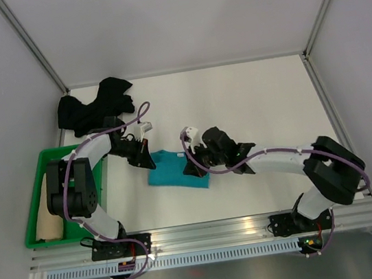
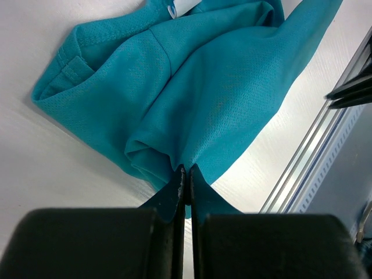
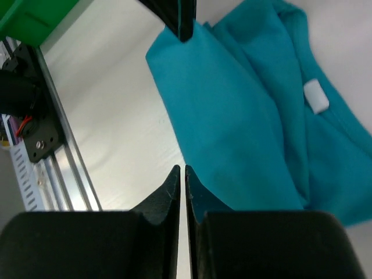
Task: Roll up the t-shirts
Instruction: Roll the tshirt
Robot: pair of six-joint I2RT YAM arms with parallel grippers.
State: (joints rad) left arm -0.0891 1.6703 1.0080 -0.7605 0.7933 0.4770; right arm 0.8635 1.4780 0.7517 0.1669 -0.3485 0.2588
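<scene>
The bright teal t-shirt point(image 1: 173, 171) lies crumpled and partly folded on the white table between my two grippers. My left gripper point(image 1: 144, 163) is at its left edge and is shut on a pinch of the teal cloth point(image 2: 203, 87); the cloth draws up to the fingertips point(image 2: 185, 170). My right gripper point(image 1: 194, 171) is at the shirt's right near edge with its jaws shut point(image 3: 180, 170). The teal cloth point(image 3: 232, 116) lies just beside and behind its right finger, and none shows between the jaws. The black t-shirt point(image 1: 91, 107) lies bunched at the back left. The beige-tan t-shirt point(image 1: 49, 225) lies rolled in the tray.
A green plastic tray point(image 1: 33, 196) stands at the left edge of the table, close to the left arm. Aluminium rails point(image 1: 212, 229) run along the near edge. Grey walls close the table in at the back and sides. The left gripper's fingertip point(image 3: 180, 20) shows in the right wrist view.
</scene>
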